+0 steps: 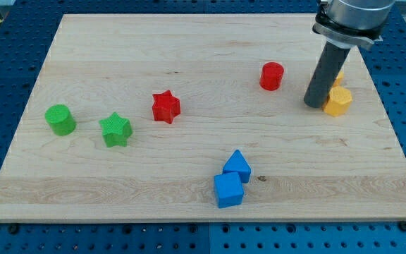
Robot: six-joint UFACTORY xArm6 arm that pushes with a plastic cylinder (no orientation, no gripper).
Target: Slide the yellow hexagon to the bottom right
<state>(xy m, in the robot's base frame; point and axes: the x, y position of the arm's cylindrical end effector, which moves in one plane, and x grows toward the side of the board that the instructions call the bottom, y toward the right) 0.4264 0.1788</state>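
Note:
The yellow hexagon point(339, 101) lies near the board's right edge, a little above mid-height. My tip point(314, 104) rests on the board right against the hexagon's left side. A second yellow block point(339, 76) sits just above the hexagon, mostly hidden behind the rod; its shape cannot be made out.
A red cylinder point(272, 75) stands left of the rod. A red star point(165, 106), a green star point(115, 130) and a green cylinder point(60, 118) lie to the left. Two blue blocks, a cube point(228, 190) and a pointed one point(237, 166), sit at bottom centre. The wooden board point(189, 42) ends at blue pegboard.

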